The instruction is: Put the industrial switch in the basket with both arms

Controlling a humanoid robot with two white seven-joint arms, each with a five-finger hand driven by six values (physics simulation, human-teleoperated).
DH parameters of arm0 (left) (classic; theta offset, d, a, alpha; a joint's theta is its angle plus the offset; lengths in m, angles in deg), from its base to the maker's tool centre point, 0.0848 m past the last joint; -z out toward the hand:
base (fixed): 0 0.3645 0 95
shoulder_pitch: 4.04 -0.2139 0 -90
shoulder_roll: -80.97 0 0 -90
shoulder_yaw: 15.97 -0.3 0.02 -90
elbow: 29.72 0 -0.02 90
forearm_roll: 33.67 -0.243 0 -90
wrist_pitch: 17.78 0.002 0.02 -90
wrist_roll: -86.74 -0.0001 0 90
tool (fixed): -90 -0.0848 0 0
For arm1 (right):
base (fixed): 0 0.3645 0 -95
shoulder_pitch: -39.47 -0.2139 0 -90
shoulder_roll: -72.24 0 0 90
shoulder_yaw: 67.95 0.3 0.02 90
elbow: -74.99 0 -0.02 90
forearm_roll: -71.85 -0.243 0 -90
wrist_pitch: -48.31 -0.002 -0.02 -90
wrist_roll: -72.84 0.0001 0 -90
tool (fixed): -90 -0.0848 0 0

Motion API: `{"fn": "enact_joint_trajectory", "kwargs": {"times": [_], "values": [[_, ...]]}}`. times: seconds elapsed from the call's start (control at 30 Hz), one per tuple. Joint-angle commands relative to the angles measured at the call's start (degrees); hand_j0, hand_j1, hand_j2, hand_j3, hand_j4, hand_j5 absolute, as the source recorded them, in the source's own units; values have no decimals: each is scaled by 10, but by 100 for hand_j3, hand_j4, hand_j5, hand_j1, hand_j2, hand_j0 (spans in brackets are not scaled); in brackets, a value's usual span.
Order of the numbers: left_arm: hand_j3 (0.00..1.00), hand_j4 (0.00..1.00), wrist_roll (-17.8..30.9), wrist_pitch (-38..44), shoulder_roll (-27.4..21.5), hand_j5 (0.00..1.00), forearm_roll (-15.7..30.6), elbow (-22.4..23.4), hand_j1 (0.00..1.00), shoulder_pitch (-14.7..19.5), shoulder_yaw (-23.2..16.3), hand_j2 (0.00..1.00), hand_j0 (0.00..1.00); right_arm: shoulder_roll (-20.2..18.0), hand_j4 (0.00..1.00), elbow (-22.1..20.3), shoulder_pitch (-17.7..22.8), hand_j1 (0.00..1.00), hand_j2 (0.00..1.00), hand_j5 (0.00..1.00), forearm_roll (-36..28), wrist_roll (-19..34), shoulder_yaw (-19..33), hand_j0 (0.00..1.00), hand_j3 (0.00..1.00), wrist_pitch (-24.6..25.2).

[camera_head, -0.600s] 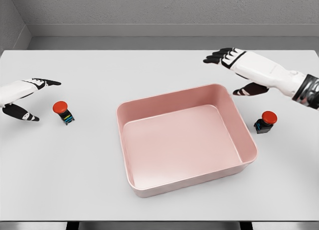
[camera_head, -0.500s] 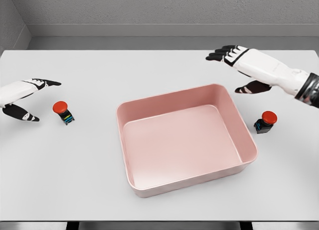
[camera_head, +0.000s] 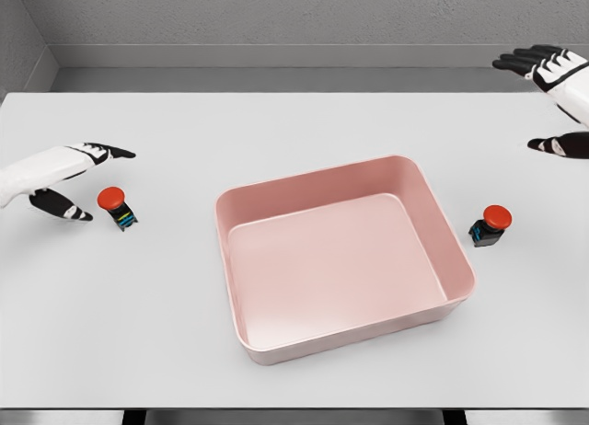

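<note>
Two industrial switches with red mushroom buttons and black bases lie on the white table. One switch (camera_head: pixel 117 207) is at the left, the other switch (camera_head: pixel 490 225) just right of the pink basket (camera_head: pixel 442 232). My left hand (camera_head: pixel 83 177) is open with its fingers spread, thumb and forefinger on either side of the left switch's near end, not touching it. My right hand (camera_head: pixel 552 103) hovers open at the far right edge, well behind and right of the right switch. The basket holds nothing.
The white table (camera_head: pixel 294 131) stretches around the basket, with a grey wall behind its far edge. The table's front edge runs along the bottom of the view.
My right hand has swung far to the right, from behind the basket's far right corner to the picture's right edge. My left hand has slid a little right toward the left switch.
</note>
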Motion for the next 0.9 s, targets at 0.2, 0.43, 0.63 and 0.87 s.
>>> {"fn": "enact_joint_trajectory", "kwargs": {"times": [0.2, 0.43, 0.63, 0.87], "values": [[100, 100, 0, 1, 9, 100, 0, -7, 100, 0, -12, 100, 100, -42, 100, -8, 72, 100, 100, 100, -19, 0, 0, 100, 100, 2], [100, 100, 0, 1, 2, 100, 1, -30, 100, -3, -13, 100, 100, -51, 100, -17, 114, 100, 100, 100, -21, 0, 7, 100, 100, 2], [100, 100, 0, 1, -10, 100, 2, -55, 100, -6, -13, 100, 100, -47, 100, -16, 165, 100, 100, 100, -32, 0, 12, 100, 100, 2], [100, 100, 0, 1, -12, 100, 1, -57, 100, -11, -14, 100, 100, -17, 100, -12, 174, 100, 100, 100, -28, 0, 15, 100, 100, 2]]}}
